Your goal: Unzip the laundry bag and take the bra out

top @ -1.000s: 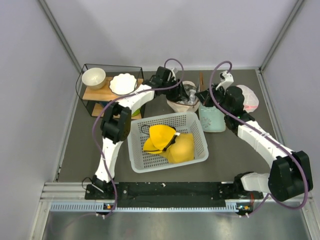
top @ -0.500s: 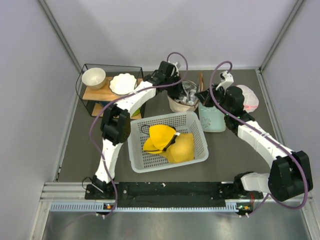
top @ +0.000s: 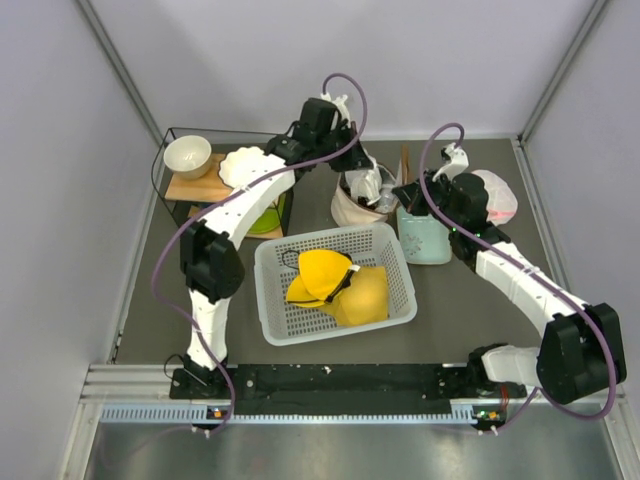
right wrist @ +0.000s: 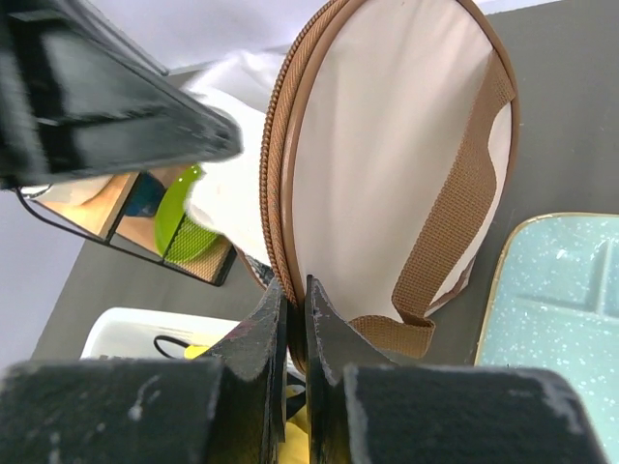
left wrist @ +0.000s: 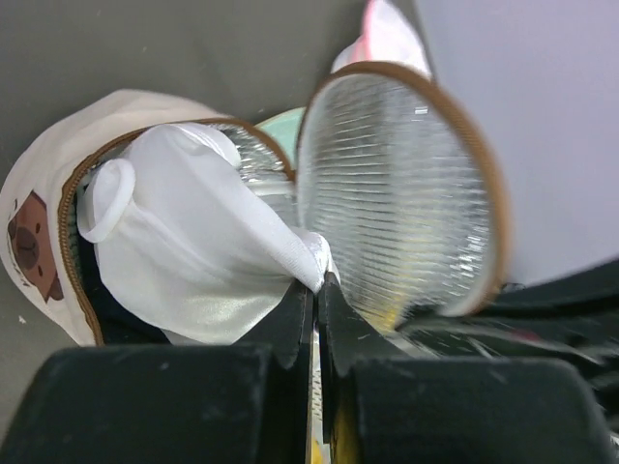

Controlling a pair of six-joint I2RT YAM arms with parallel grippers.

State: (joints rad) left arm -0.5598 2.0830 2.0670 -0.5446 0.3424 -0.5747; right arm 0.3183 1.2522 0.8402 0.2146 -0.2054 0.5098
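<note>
my left gripper (left wrist: 314,285) clenched on white cloth (left wrist: 193,251) — the bra, inside laundry bag (left wrist: 39,193) whose rim my right gripper (right wrist: 290,295) pinches.

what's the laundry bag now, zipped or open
Open: the round lid stands swung off the mouth of the laundry bag, and the left gripper pinches a white cloth sticking out of it.

No legible text anywhere; laundry bag (left wrist: 60,155) carries only wordless brown bear emblem (left wrist: 29,242)
</note>
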